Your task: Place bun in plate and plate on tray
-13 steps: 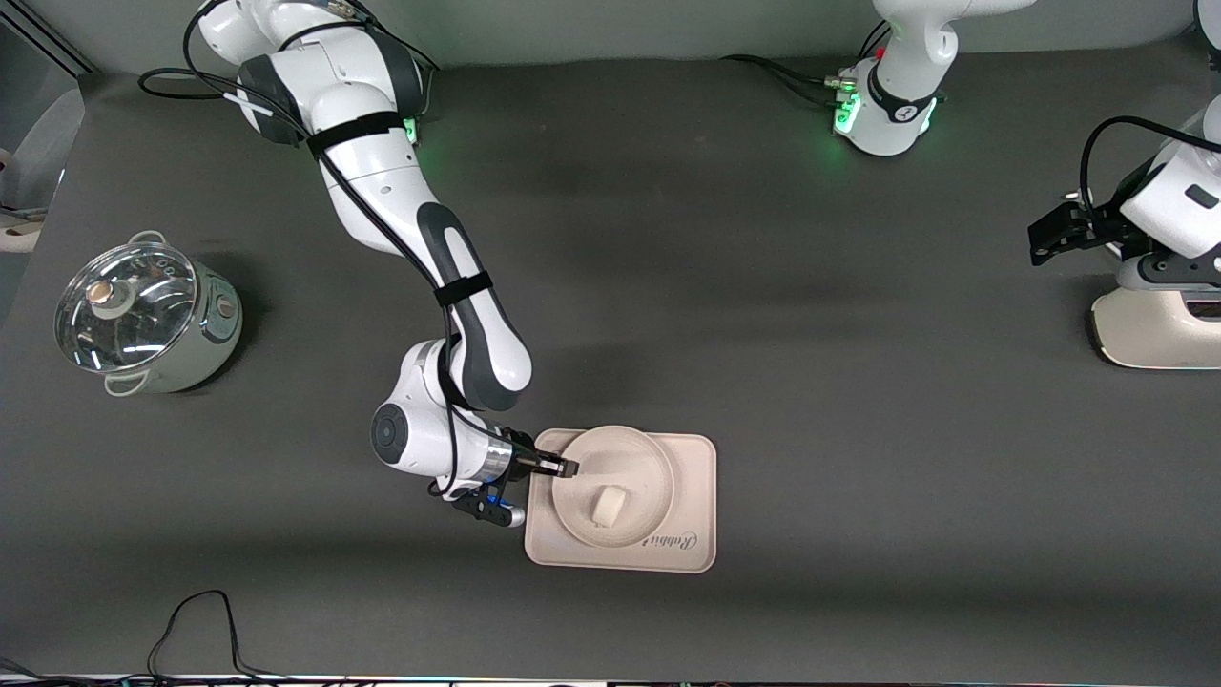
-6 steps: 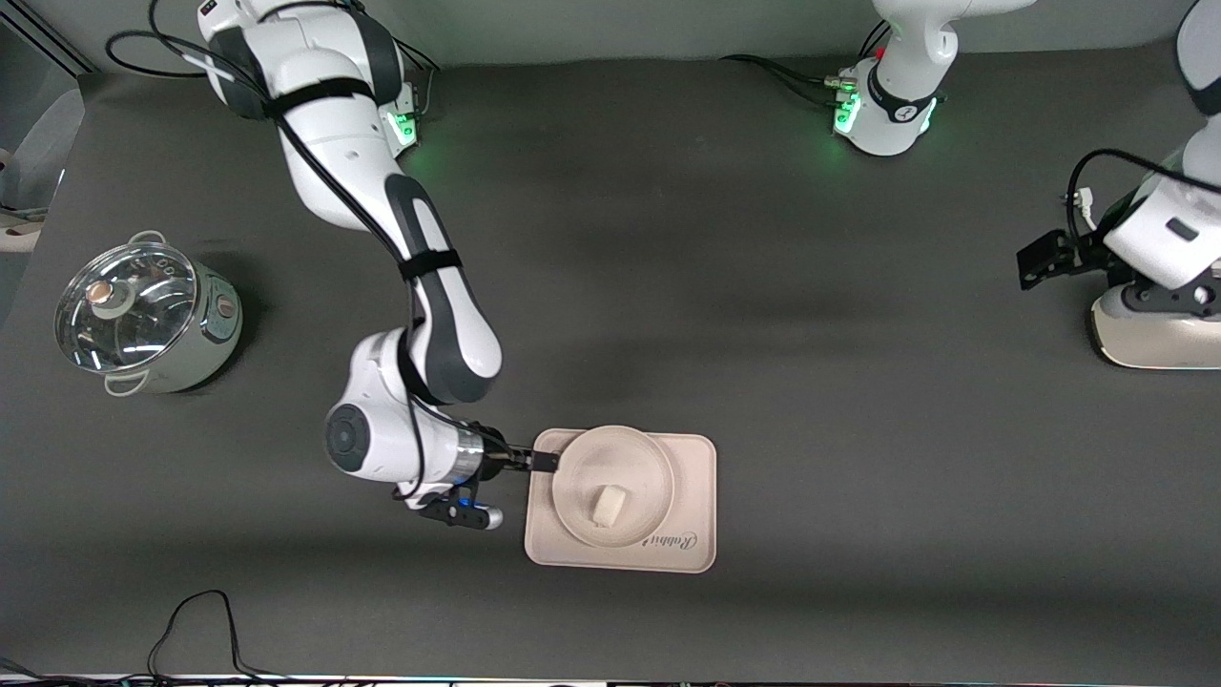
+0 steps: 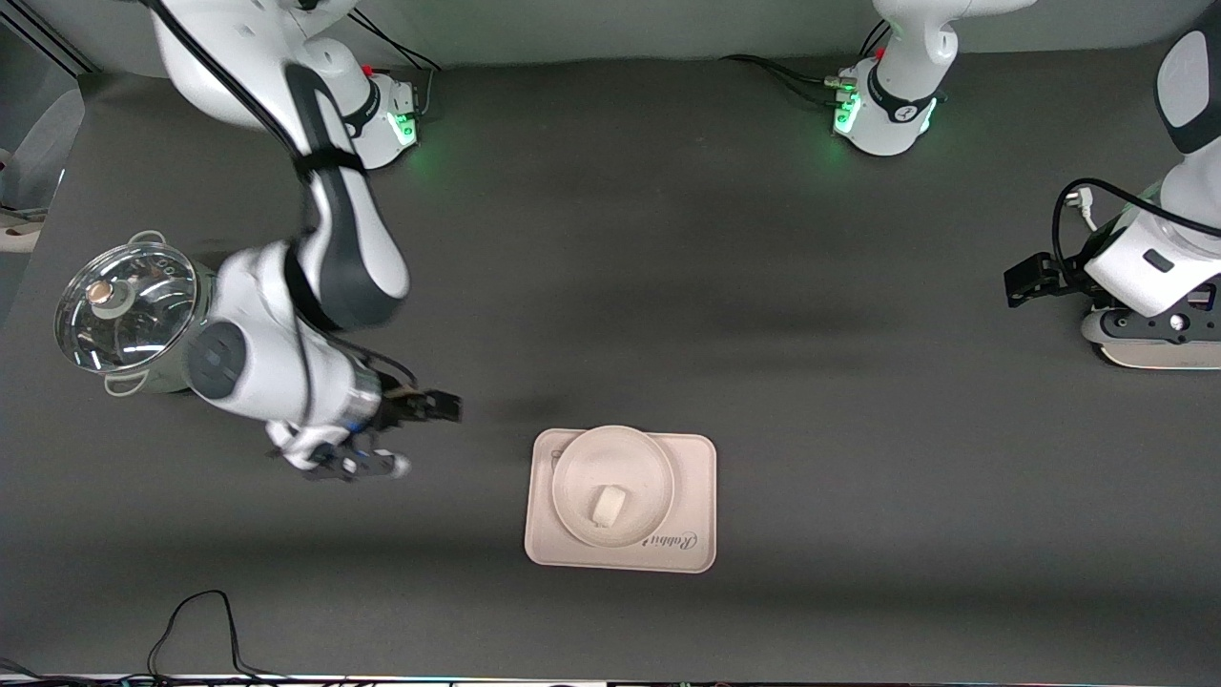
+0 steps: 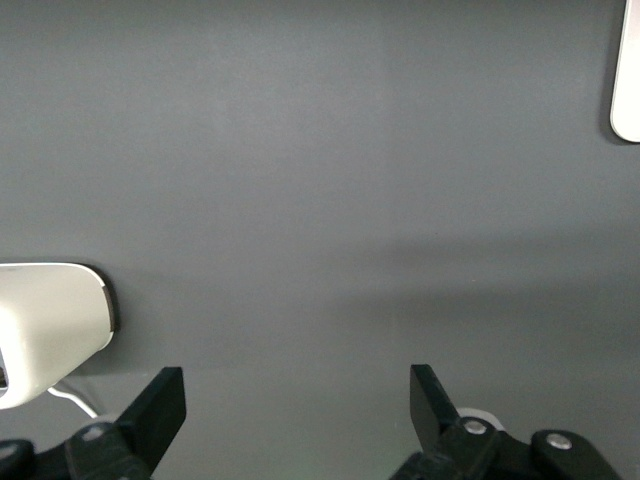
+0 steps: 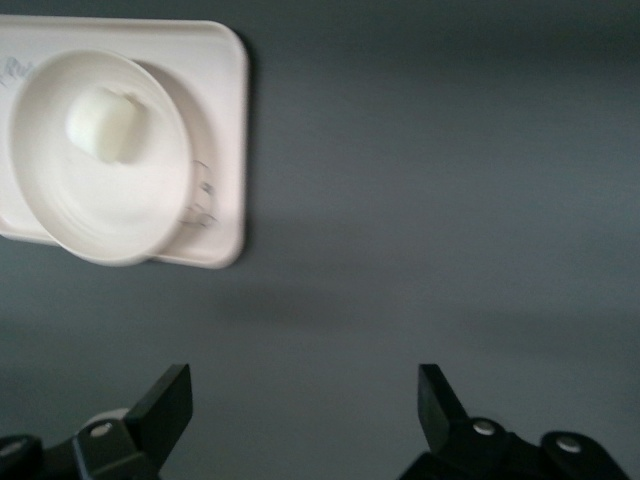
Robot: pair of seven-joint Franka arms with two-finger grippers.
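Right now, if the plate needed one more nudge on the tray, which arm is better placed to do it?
The right one, probably. Its pincer hangs open over bare table close to the tray, where the plate sits with the bun in it. The left pincer waits open at its own end of the table.

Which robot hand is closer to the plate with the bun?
The right gripper: it hangs just off the tray's corner, near the plate. The left gripper waits at the table's end.

dark grey table (image 3: 763,286), pale wall (image 3: 620,29)
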